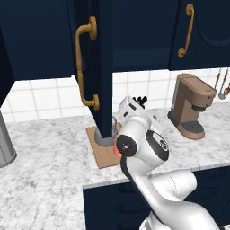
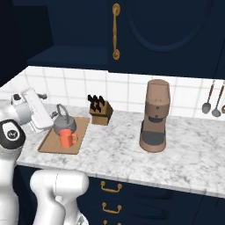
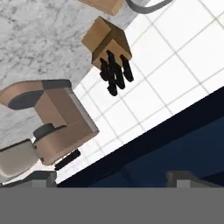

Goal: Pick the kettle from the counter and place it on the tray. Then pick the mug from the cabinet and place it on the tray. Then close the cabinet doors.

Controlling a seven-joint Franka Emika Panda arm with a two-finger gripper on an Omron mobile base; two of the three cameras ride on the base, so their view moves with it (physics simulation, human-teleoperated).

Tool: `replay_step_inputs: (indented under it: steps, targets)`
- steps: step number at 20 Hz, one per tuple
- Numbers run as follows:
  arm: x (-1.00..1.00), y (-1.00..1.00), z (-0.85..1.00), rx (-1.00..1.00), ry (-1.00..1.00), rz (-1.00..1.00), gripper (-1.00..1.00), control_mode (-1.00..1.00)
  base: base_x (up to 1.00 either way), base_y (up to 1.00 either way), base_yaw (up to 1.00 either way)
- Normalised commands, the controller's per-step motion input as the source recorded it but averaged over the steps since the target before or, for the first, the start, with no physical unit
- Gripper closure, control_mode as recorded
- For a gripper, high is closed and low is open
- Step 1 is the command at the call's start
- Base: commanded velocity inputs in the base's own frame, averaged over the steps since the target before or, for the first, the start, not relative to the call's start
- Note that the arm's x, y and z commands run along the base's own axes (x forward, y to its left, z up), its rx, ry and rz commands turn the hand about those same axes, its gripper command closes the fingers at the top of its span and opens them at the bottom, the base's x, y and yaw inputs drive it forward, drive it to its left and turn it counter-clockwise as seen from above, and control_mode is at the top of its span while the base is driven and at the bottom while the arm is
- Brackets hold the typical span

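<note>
The wooden tray [image 2: 49, 143] lies on the marbled counter [image 2: 123, 154]. On the tray stand the grey kettle [image 2: 64, 121] and, in front of it, the orange-red mug [image 2: 66, 139]. My gripper [image 3: 112, 177] is open with nothing between its fingertips; its white hand [image 2: 31, 112] hovers just left of the kettle, apart from it. The hand faces the back wall. One cabinet door [image 1: 101, 67] with a brass handle [image 1: 84, 67] swings out over the tray [image 1: 104, 157] and hides most of the kettle [image 1: 107, 140]. The other door [image 1: 202, 31] looks nearly flush with the cabinet [image 1: 141, 40].
A wooden knife block [image 2: 100, 110] stands right of the tray by the tiled wall. Further right is a brown coffee machine [image 2: 154, 116]. Utensils [image 2: 211, 103] hang on the wall at far right. A large grey cylinder [image 1: 5, 143] stands at the far left.
</note>
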Motion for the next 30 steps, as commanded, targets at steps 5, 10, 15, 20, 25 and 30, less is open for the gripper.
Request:
replay_step_inputs:
  steps: [5,10,15,20,25,30]
  targets:
    - [-0.04,0.35,-0.17,-0.16,-0.03,-0.38,-1.00,-1.00,0.00,0.00,0.00]
    - [0.00,0.30,-0.09,-0.19,0.00,-0.08,-1.00,-1.00,0.00,0.00,0.00]
    - [-0.01,0.24,-0.09,-0.14,0.00,-0.08,-1.00,-1.00,0.00,0.00,0.00]
    - [0.00,0.70,0.00,-0.22,0.00,-0.19,-1.00,-1.00,0.00,0.00,0.00]
    - [-0.01,0.78,0.00,-0.28,0.01,-0.18,-1.00,-1.00,0.00,0.00,0.00]
    - [0.00,0.75,0.00,-0.18,0.07,-0.13,-1.00,-1.00,0.00,0.00,0.00]
